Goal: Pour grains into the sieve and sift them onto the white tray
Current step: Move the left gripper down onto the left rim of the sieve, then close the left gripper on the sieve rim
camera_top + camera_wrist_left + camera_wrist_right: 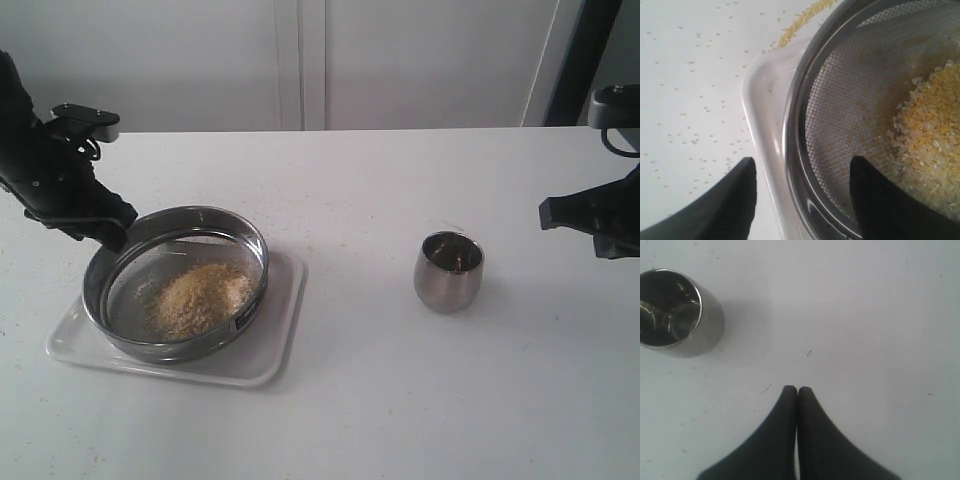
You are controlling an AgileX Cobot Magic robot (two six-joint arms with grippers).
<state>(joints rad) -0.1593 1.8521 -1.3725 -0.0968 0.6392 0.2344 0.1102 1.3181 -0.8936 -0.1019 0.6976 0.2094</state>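
The round steel sieve rests tilted on the white tray, with a heap of yellow and pale grains on its mesh. My left gripper is at the sieve's far-left rim. In the left wrist view it is open and straddles the sieve rim: one finger is over the mesh near the grains, the other outside over the tray's edge. My right gripper hovers at the right, shut and empty.
A small rounded steel cup stands upright right of the tray, and it looks empty. Tiny loose granules dot the table beside the tray. A streak of yellow grains lies by the sieve.
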